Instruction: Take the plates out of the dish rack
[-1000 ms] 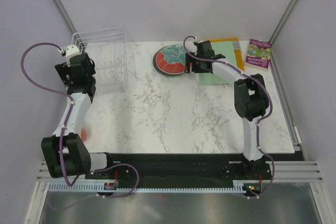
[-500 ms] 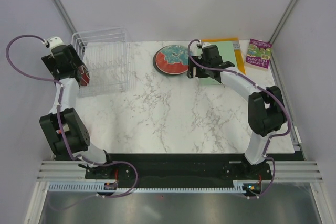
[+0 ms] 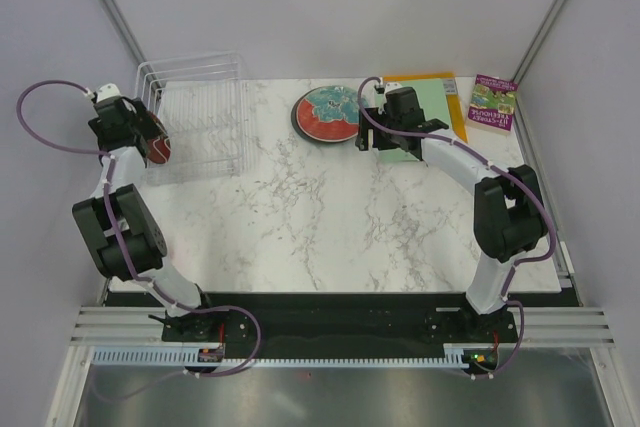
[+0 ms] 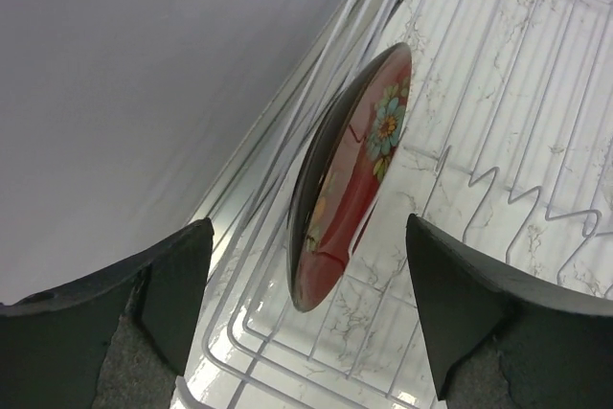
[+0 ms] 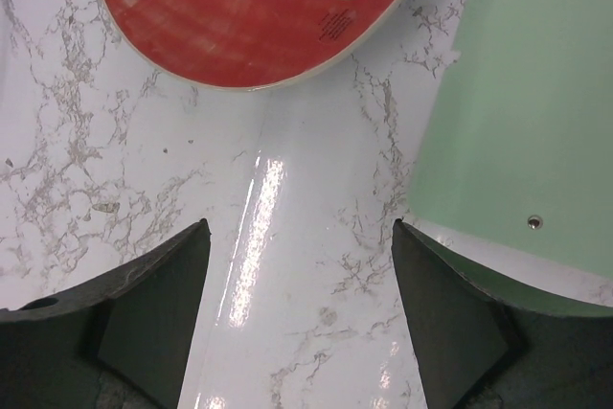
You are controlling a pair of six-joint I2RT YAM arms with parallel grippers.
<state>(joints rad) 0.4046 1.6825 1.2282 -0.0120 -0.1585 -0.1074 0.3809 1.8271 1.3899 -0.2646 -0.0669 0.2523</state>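
At ten o'clock on the desk (image 3: 330,217), the dish rack (image 3: 200,112) holds one red plate (image 4: 350,179), standing on edge and tilted against the wires at the rack's eight o'clock corner. Its dark underside faces the rack's side wall. Its red face, with a blue and yellow flower, faces the bare slots. The left fingers (image 4: 158,284) are spread wide just outside that corner. In the left wrist view the plate's lower rim shows in the gap between them, touching neither. Whether the rim actually lies between them in depth cannot be told.

Toward twelve o'clock on the desk, well apart from the rack, a second red plate (image 3: 328,112) with teal flowers lies flat, a dark rim showing under it. The right fingers (image 5: 144,304) are also spread and hold nothing. They hover over bare marble at this plate's four o'clock, just beside its edge.

At the plate's three o'clock lies a light-green mat (image 3: 425,112), one corner of it under the right wrist. An orange sheet (image 3: 440,78) shows from under the mat's far edge. At two o'clock on the desk, near the wall, lies a purple book (image 3: 493,103).
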